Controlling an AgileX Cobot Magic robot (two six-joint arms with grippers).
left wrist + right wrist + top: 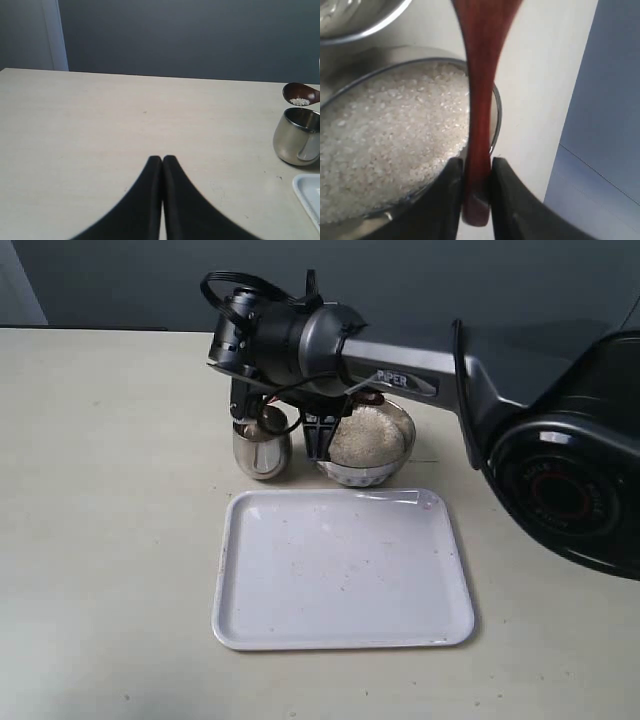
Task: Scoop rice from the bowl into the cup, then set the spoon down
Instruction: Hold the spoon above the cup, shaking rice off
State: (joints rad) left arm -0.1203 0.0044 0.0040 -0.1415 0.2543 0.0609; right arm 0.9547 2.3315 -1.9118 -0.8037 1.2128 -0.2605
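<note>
- Spoon (481, 100) handle is pinched near its end between the right jaws, which are clenched on it; the slim shaft runs straight out past the jaw tips, so the oval end reaches well ahead of the grip
- Bowl (496, 120) sits just beneath those jaws, its rim close under the tips, and is heaped with rice (395, 135); a grip this far back on the handle probably lets the wrist hang by the bowl while the scoop end reaches the next vessel
- Cup (295, 137) stands beyond the jaw tips, just beside the bowl; the spoon's oval end hovers just above its rim with a small clump of white grains on it, seemingly poised for tipping in
- Right arm (400, 365) stretches low across the tabletop (110, 490) from its base, with the wrist angled so the jaws slant downward over the two steel vessels
- Left jaws are pressed together with nothing between them, well apart from the cup and aimed across bare tabletop, apparently parked out of the way
- Tray (340, 570) lies off to one side of the right jaws, near bowl and cup and apart from the spoon; it is probably where the spoon is meant to be set down, a step not yet done
</note>
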